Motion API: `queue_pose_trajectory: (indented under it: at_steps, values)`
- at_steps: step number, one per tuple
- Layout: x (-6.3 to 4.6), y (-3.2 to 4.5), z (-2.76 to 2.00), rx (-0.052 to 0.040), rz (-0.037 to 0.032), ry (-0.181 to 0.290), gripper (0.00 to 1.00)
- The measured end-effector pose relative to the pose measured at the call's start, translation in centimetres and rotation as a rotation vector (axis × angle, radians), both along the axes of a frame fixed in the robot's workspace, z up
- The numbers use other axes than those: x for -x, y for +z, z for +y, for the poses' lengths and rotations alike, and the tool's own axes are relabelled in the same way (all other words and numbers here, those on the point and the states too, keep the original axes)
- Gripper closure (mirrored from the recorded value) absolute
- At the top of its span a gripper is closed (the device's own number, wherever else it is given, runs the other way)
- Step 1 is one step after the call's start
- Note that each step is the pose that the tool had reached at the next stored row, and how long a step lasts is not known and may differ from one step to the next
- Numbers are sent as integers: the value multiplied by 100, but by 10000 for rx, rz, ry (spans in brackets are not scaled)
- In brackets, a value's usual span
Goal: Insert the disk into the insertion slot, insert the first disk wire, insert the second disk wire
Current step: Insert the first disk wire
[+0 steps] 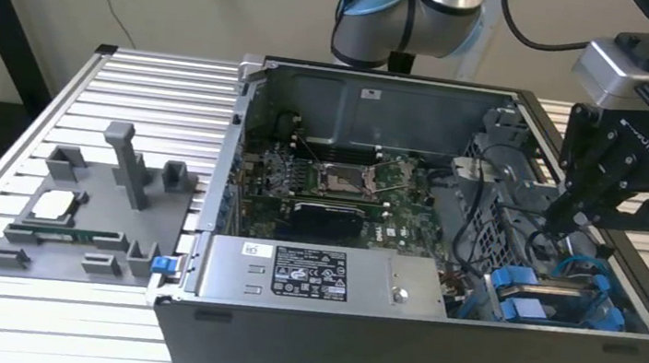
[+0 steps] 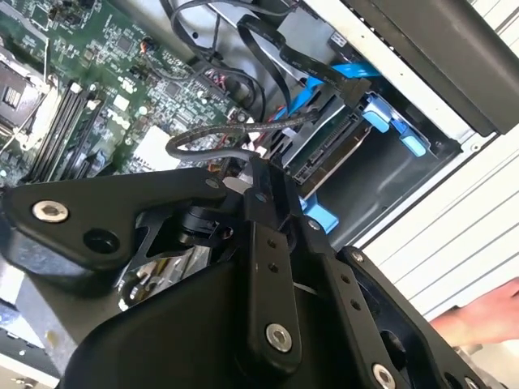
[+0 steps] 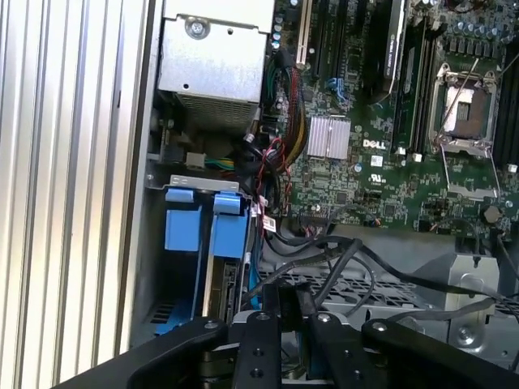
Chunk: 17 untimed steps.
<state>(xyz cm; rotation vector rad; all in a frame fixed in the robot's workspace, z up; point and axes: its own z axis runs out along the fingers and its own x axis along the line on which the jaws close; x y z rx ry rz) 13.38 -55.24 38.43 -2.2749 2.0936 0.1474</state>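
Note:
The disk (image 3: 228, 239) sits in the insertion slot (image 3: 151, 267), the grey drive cage at the case's front corner on the exterior view's right. Its blue caddy (image 1: 515, 280) faces up, and its connector edge (image 2: 328, 158) shows in the second wrist view. Another blue-fronted caddy (image 3: 182, 223) sits beside it. My gripper (image 1: 558, 227) hangs over the cage, fingers pointing down just behind the disk. In both wrist views the fingers (image 3: 272, 312) stand close together on the end of a black wire (image 2: 195, 139) that loops away from them. A blue flat cable (image 2: 353, 71) lies by the disk.
The open case holds the motherboard (image 1: 343, 184) and a power supply (image 1: 313, 278) along the front. Loose black cables (image 3: 365, 267) cross the perforated cage beside my gripper. A grey fixture tray (image 1: 85, 217) with parts lies on the slatted table (image 1: 152, 77) at the exterior view's left.

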Motion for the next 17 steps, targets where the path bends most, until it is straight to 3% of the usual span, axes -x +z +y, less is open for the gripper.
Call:
queue_pose_trajectory:
  at_steps: [8,17]
  values:
    - [-1,-13,-13,25,0,-38,100]
    - [-36,-30,-71,42,4,-165,100]
